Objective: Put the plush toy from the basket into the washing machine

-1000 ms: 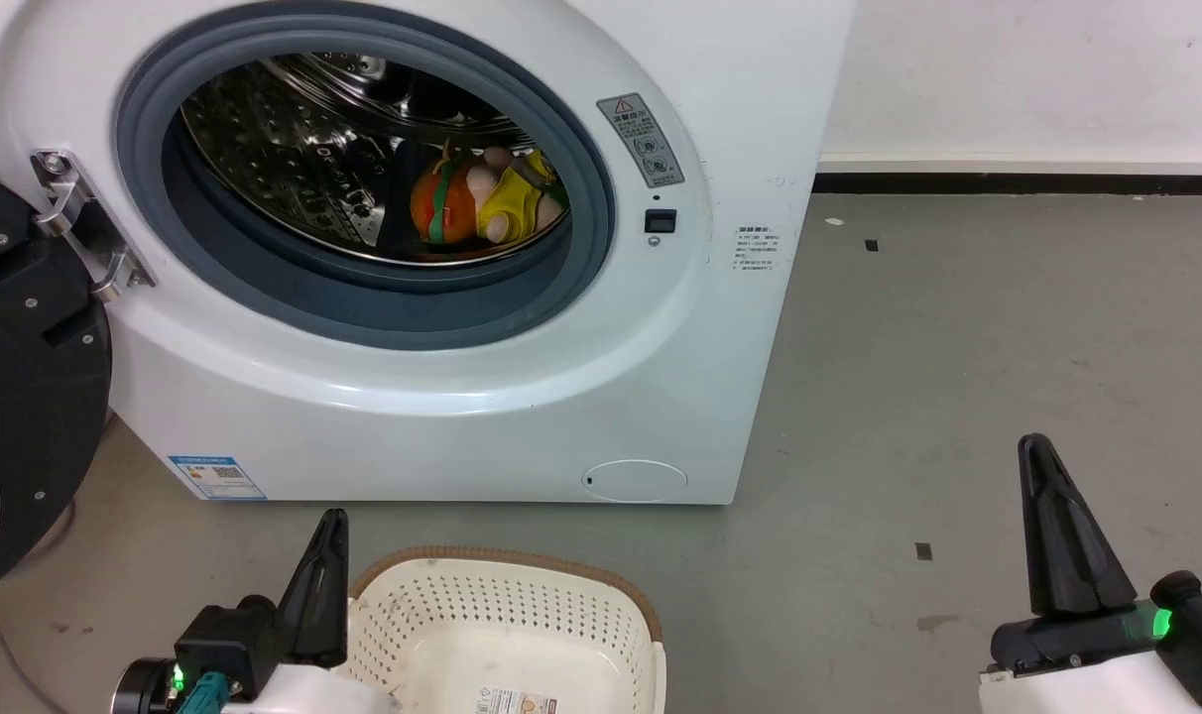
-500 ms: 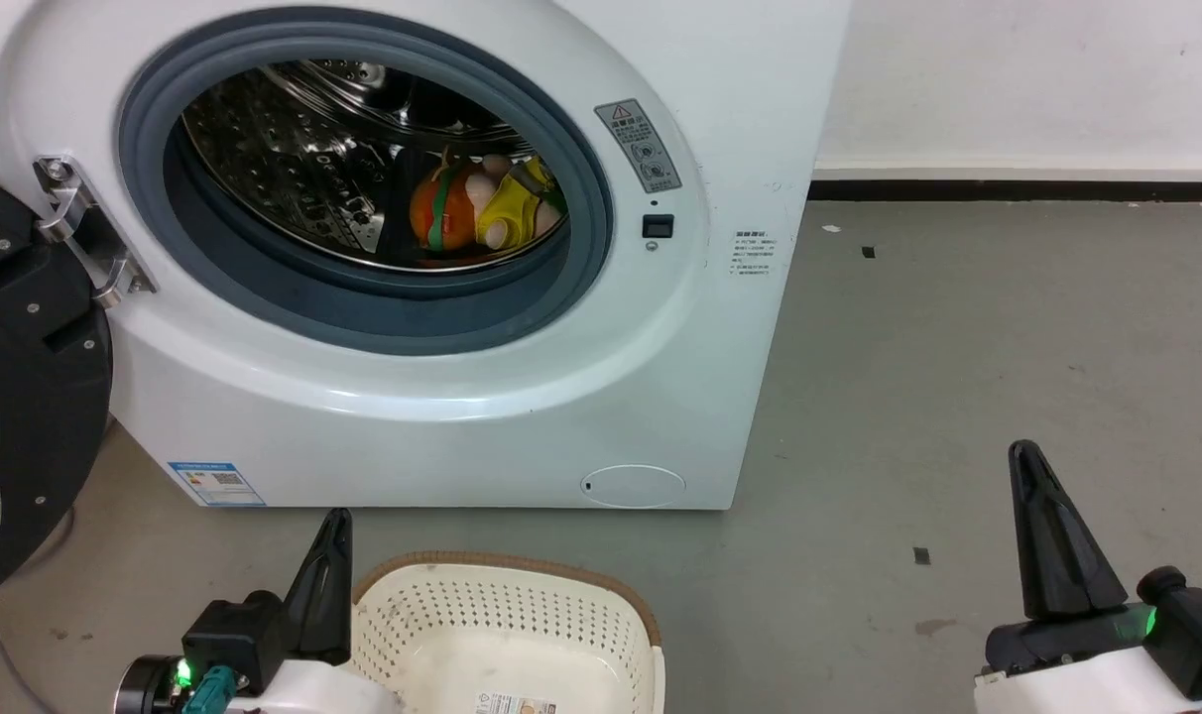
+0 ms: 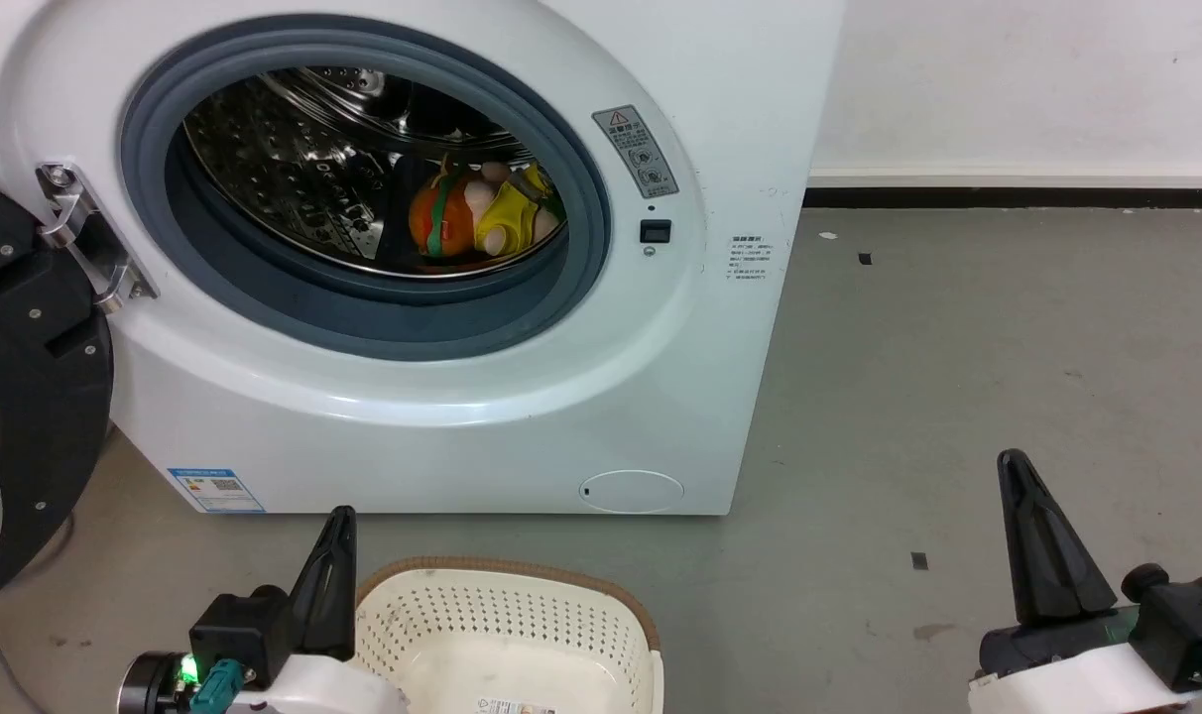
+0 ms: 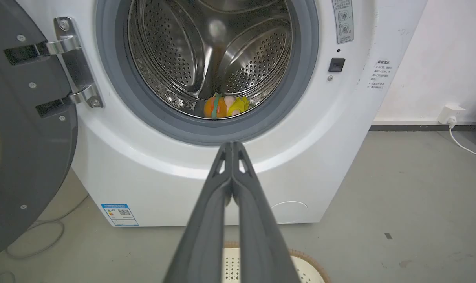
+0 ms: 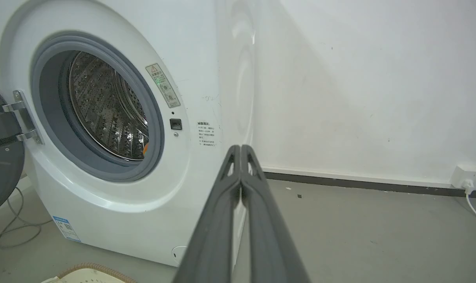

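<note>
1. Plush toy (image 3: 477, 213): lies crosswise in the washing machine (image 3: 442, 397) drum, head leftward.
2. Left gripper (image 3: 338, 535): fingers pressed together, empty, beside the basket (image 3: 601, 590); the nearer arm.
3. Right gripper (image 3: 1018, 486): likewise, well apart.

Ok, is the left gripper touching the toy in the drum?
Apart. The left wrist view shows the left gripper, closed, outside the washer, well short of the toy lying on the drum floor.
</note>
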Available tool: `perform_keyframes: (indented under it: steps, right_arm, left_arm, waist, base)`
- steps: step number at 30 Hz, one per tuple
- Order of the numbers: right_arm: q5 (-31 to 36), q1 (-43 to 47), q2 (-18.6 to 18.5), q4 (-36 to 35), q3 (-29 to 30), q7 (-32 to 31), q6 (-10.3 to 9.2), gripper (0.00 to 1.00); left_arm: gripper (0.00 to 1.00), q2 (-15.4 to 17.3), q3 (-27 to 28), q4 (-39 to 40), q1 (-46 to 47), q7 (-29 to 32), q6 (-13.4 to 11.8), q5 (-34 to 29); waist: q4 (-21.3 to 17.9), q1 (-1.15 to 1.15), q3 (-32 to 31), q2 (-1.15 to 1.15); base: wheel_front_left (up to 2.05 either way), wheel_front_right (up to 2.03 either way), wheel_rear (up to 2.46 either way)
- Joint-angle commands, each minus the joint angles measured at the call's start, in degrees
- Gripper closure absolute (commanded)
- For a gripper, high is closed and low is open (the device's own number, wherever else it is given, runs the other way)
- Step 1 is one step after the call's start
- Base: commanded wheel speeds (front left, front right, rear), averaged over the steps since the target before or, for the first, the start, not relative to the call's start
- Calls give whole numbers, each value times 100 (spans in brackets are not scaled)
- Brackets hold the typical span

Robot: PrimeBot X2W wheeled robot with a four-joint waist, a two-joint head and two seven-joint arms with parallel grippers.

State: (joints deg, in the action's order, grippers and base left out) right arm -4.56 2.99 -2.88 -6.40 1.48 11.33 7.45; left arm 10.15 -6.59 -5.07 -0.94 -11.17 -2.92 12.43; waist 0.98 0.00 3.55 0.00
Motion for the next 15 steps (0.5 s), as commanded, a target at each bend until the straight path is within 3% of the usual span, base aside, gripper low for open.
perform_keyframes:
  steps: [1, 15]
  right_arm:
    - [41, -66, 0, 30, -17, -42, 1, 100]
    - [104, -101, 0, 122, -37, -207, 1, 100]
  left_arm:
    - [100, -26, 35, 47, 24, 31, 10, -75]
    - [100, -132, 129, 117, 34, 195, 52, -251]
  waist:
    - [-1, 0, -5, 0]
    - [-16, 0, -58, 0]
  base:
    - [0, 0, 0]
    - [0, 0, 0]
